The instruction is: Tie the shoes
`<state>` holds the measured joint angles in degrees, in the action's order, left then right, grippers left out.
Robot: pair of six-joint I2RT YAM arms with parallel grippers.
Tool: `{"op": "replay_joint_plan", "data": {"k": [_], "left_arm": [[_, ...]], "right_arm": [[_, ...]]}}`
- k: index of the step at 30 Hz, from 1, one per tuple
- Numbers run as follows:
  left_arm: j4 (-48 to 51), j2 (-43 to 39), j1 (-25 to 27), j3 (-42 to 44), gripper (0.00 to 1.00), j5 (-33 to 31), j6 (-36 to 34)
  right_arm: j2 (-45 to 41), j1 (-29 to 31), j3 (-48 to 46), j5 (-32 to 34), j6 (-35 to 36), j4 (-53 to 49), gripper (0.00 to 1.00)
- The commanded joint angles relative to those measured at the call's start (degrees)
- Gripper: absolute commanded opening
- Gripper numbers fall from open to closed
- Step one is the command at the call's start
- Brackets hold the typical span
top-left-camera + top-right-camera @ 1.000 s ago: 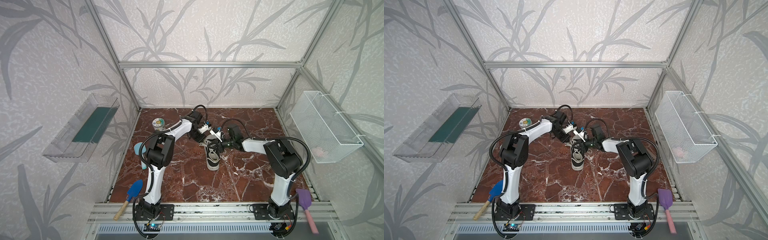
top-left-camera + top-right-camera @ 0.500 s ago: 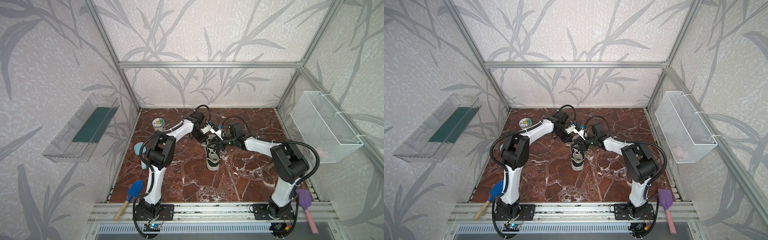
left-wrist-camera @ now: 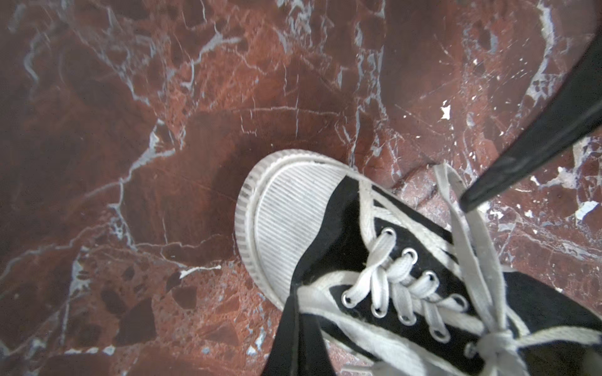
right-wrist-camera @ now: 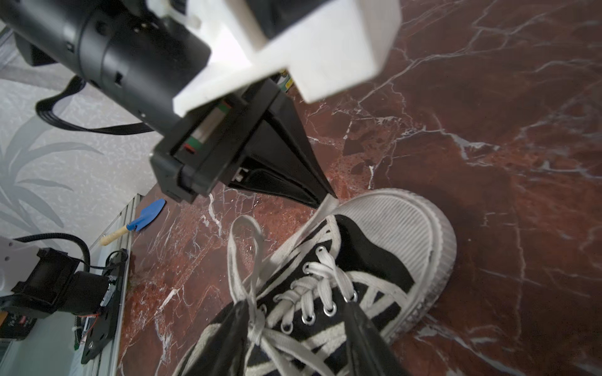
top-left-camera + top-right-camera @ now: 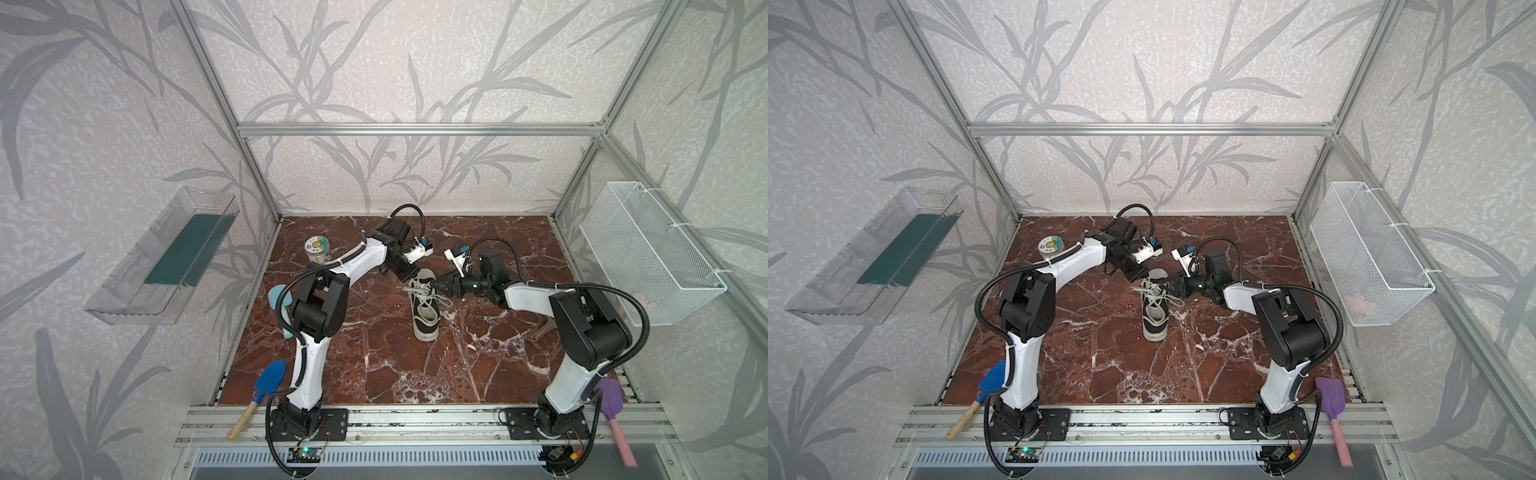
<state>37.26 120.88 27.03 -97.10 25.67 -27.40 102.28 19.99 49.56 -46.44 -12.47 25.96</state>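
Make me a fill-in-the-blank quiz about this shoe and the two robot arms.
The sneaker has a ___ toe cap. The left end effector pinches a white ___. The right end effector is ___, straddling the sneaker. The trowel by the left arm's base is ___.
Missing: white; lace; open; blue.

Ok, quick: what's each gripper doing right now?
Left gripper: shut, pinching a lace.
Right gripper: open, jaws either side of the shoe lacing, holding nothing.
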Motion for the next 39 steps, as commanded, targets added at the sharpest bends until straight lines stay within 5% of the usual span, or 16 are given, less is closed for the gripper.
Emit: {"op": "replay_joint_plan", "data": {"k": [1,9,18,32,39], "left_arm": [[-3.15,-4.17,0.31,2.39,0.00,2.31,-3.58],[-9.00,-7.07,0.58,8.00,0.00,4.76,-5.04],[-8.91,-7.43,0.64,7.97,0.00,4.73,-4.97],[-8.86,-7.63,0.70,8.33,0.00,5.09,-4.16],[-9.46,-8.03,0.71,8.86,0.00,5.08,-3.64]], "right_arm": [[0.37,0.14,-0.78,0.34,-8.06,8.61,0.47],[6.73,0.29,1.09,-1.41,-19.02,17.84,0.41],[11.46,1.24,3.42,-4.23,-23.24,22.74,0.34],[13.99,2.25,5.52,-4.80,-23.40,22.55,0.25],[13.82,2.34,5.67,-4.05,-21.64,20.43,0.30]]}}
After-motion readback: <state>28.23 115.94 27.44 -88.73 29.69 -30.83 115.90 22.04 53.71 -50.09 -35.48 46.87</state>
